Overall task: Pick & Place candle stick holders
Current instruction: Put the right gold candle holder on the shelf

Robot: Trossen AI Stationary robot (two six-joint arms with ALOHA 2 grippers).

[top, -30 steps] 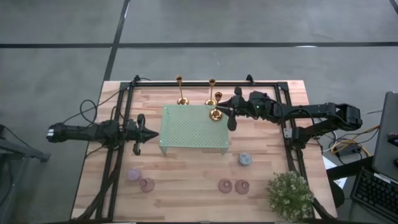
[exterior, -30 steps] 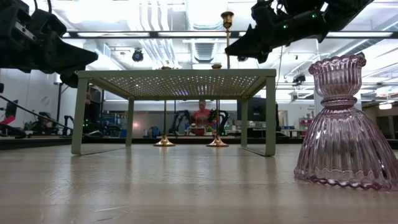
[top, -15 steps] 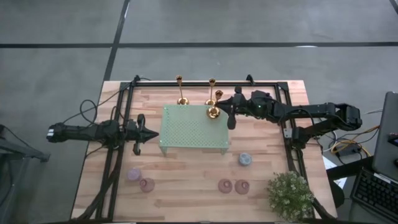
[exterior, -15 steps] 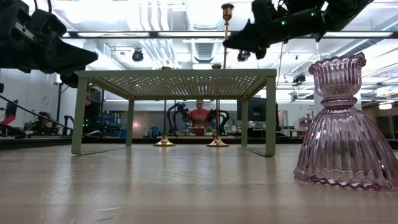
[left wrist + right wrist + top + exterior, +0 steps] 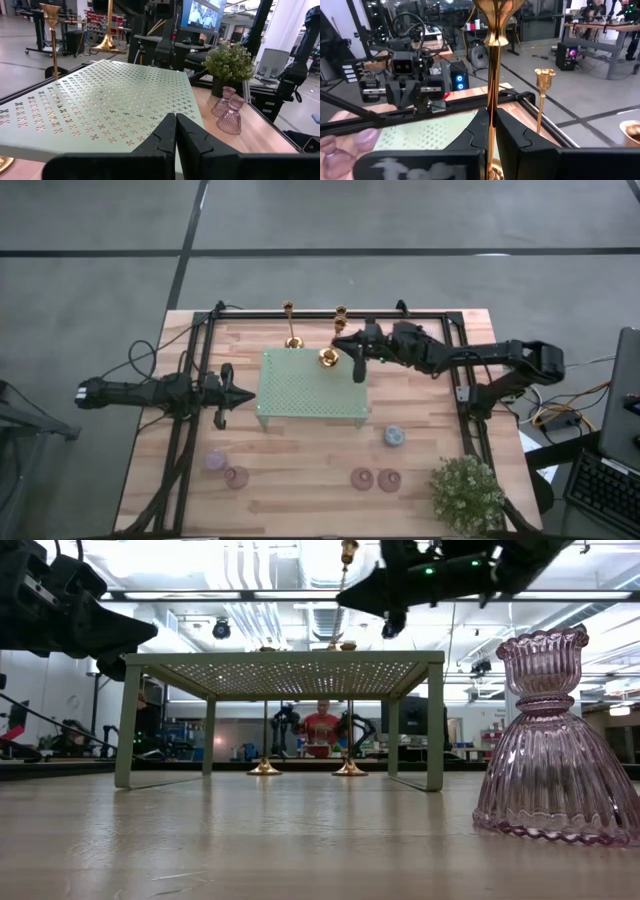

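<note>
while its two dark fingers pinch the thin stem between them, the right gripper (image 5: 490,131) holds one gold candlestick (image 5: 492,60) upright, the stem running straight up through the narrow gap and the flared cup standing well above the fingertips. from overhead, the right gripper (image 5: 356,360) sits over the far right corner of the green perforated stand (image 5: 300,395), and the held candlestick (image 5: 328,357) has its round base over the far edge of the mesh, a little right of the middle; whether the base touches the mesh cannot be told. at table level the same candlestick (image 5: 347,554) shows only its upper stem and cup beside the dark gripper (image 5: 385,595), above the stand (image 5: 280,664).

two more candlesticks stand on the wooden table (image 5: 420,480) behind the stand: one (image 5: 291,330) near its far left side, another (image 5: 340,315) just beyond the held one.

the left gripper (image 5: 228,394) waits beside the stand's left edge, its fingers (image 5: 165,135) pressed together on nothing, pointing across the mesh top. pink glass holders (image 5: 227,107) and a small potted plant (image 5: 227,62) lie toward the near right part of the table.
</note>
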